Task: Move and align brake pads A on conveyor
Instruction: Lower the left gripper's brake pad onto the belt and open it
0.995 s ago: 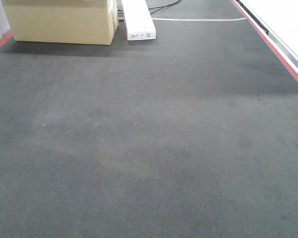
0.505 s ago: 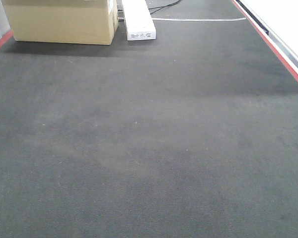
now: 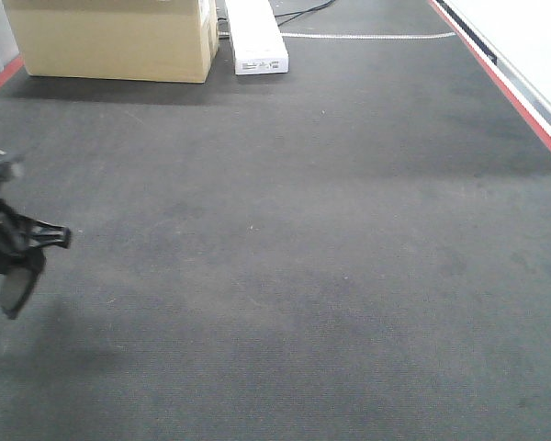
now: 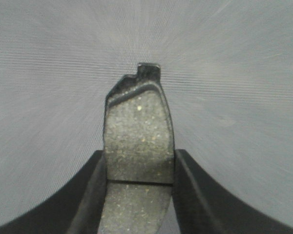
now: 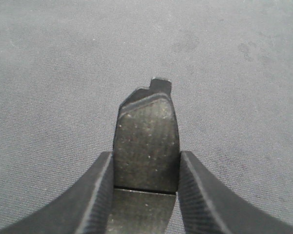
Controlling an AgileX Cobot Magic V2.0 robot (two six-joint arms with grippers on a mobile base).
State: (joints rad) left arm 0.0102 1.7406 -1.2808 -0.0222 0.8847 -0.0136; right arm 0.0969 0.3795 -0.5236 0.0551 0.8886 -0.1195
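Two brake pads are showing here, one per arm. The left pad point(image 4: 139, 131) is pinched between the black fingers point(image 4: 90, 195) of the left gripper point(image 4: 139, 153). Its speckled grey friction face points at the wrist cam, and a little tab of the backing plate pokes out at the far end. The jaws are snug against its long edges, with a groove crossing the pad down between them.

Same deal on the other side: the right pad point(image 5: 146, 141) is clamped tight in the right gripper point(image 5: 146, 155).

Both are over the conveyor point(image 3: 303, 257), the dark felt belt, which looks streaky and blurred in the left wrist view. In the front view the left gripper is at the belt's far left, and its pad dangles with a soft shadow on the felt below, so it looks lifted. I can't tell how high the right one is.

At the far end of the belt there's a cardboard box point(image 3: 119, 41) with a long white box point(image 3: 255, 37) just beside it. A red edge point(image 3: 519, 96) runs down the right side.
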